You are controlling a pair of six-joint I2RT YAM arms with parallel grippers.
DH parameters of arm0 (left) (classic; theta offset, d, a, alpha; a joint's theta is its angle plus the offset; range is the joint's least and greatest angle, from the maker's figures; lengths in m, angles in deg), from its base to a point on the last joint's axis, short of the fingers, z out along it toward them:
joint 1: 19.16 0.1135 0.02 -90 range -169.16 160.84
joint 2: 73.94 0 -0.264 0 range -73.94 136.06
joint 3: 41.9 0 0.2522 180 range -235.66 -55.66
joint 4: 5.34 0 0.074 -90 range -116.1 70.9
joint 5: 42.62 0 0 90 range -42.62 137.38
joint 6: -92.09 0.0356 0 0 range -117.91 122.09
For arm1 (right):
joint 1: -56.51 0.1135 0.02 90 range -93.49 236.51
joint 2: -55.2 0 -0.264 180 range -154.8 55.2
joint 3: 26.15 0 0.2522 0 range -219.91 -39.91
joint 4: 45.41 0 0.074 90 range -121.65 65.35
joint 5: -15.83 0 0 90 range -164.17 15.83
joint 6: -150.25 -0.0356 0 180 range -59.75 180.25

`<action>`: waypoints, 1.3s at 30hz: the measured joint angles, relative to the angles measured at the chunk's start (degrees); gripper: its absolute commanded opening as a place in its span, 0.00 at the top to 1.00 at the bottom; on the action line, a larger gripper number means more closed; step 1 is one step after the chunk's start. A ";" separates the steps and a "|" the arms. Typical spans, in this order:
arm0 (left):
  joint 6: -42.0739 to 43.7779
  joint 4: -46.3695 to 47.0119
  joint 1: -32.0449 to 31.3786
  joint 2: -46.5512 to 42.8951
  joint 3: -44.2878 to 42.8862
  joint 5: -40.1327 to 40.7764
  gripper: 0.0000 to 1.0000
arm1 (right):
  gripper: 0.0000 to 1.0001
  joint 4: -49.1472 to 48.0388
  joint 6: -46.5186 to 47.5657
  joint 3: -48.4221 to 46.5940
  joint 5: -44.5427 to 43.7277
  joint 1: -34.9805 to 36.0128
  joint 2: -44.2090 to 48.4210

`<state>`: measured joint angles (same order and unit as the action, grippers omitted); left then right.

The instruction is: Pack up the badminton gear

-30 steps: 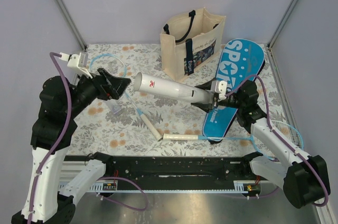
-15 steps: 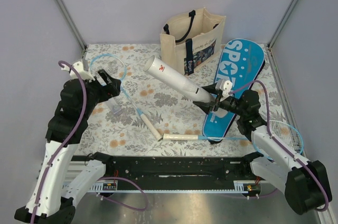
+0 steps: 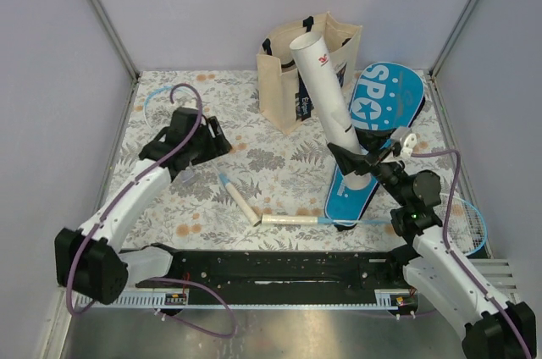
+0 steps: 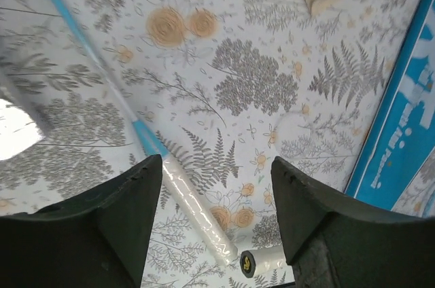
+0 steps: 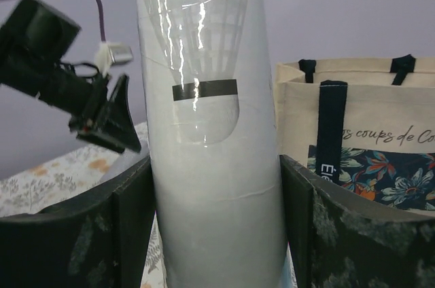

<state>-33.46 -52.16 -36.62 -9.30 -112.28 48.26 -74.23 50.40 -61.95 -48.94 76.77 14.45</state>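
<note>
My right gripper (image 3: 360,156) is shut on the lower end of the long white tube (image 3: 326,92), which stands tilted with its top in front of the tote. In the right wrist view the tube (image 5: 211,132) fills the gap between my fingers (image 5: 132,227). The blue "SPORT" case (image 3: 385,118) lies flat behind it. My left gripper (image 3: 218,135) is open and empty, low over the table. Below it lie one racket's white handle (image 4: 194,206) and the butt of the second handle (image 4: 262,261). From above, the two handles (image 3: 242,204) (image 3: 288,219) lie near the front centre.
The cream tote bag (image 3: 284,80) with navy straps stands open at the back centre and also shows in the right wrist view (image 5: 360,132). One racket head (image 3: 467,222) lies at the right edge under my right arm. A floral cloth (image 3: 279,164) covers the table.
My right gripper has swung the tube from lying across the table to standing tilted near the tote. My left arm has drawn back from the tube's end and dropped low over the table.
</note>
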 measured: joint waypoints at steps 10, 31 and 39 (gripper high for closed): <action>-2.71 8.26 -14.53 18.38 -3.43 1.51 0.48 | 0.64 6.19 -2.40 0.68 -8.22 0.00 8.44; -6.64 11.69 -23.54 42.21 -13.03 6.47 0.68 | 0.68 12.48 3.06 0.76 -9.79 0.00 13.79; -6.80 10.40 -24.65 43.25 -13.09 6.86 0.73 | 0.69 12.55 4.76 0.76 -11.26 0.00 14.88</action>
<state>-40.26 -41.76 -61.27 33.96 -125.37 55.13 -61.69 55.16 -61.19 -60.19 76.77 29.34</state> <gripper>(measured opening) 0.288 0.742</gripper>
